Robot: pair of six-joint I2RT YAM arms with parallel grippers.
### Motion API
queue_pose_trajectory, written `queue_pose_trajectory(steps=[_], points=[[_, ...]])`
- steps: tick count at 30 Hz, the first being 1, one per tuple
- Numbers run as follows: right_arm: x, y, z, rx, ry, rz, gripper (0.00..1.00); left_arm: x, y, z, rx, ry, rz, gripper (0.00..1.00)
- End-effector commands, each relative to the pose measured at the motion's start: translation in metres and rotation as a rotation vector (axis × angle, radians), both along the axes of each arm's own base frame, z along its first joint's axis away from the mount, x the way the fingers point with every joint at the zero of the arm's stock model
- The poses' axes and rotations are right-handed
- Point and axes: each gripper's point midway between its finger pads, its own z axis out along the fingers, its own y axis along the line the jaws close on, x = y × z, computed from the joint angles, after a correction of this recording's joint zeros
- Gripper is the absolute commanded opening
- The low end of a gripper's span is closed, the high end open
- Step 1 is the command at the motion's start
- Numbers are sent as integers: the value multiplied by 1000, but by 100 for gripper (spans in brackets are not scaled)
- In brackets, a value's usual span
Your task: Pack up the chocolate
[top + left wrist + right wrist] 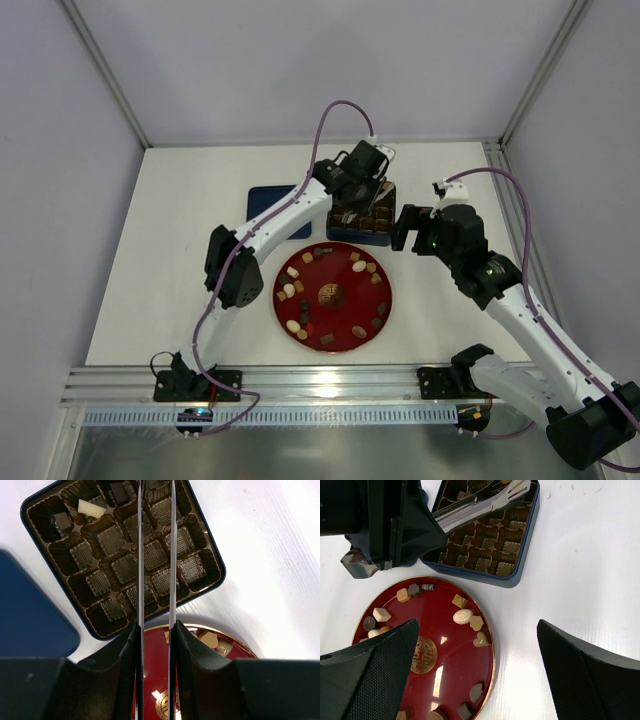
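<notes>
Several small chocolates [358, 266], dark, tan and cream, lie round the rim of the red plate [340, 270]. They also show in the right wrist view [463, 616]. The dark blue tin [382, 238] stands just behind the plate; a few pieces, one of them white [91, 508], sit in its far compartments. My left gripper [362, 185] is shut on metal tongs [480, 505] whose blades [140, 555] reach over the tin, slightly parted; their tips are cut off. My right gripper [477, 630] is wide open and empty just right of the tin.
The tin's blue lid [272, 205] lies flat on the table left of the tin, also in the left wrist view [30, 615]. White side walls enclose the table. A metal rail [320, 380] runs along the near edge.
</notes>
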Motion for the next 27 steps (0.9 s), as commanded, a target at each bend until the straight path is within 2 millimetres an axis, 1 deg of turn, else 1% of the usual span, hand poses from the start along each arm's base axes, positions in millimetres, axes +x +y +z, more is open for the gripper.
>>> queue_pose_trajectory(steps=[1, 6, 7, 12, 17, 22, 27], points=[[4, -3, 19, 6, -52, -9, 100, 14, -14, 24, -73, -75, -16, 28], [4, -3, 20, 4, -56, -9, 100, 16, -16, 18, -67, -72, -16, 29], [4, -4, 20, 2, -56, -12, 100, 17, -16, 17, -65, -72, -13, 30], [4, -3, 19, 2, -55, -10, 100, 17, -15, 15, -60, -72, -12, 31], [4, -3, 20, 3, -56, -9, 100, 18, -14, 15, -54, -76, -8, 32], [4, -3, 19, 3, -53, -8, 100, 19, -14, 19, -57, -87, -7, 34], [4, -3, 19, 2, -53, -9, 100, 22, -12, 20, -56, -94, -4, 34]])
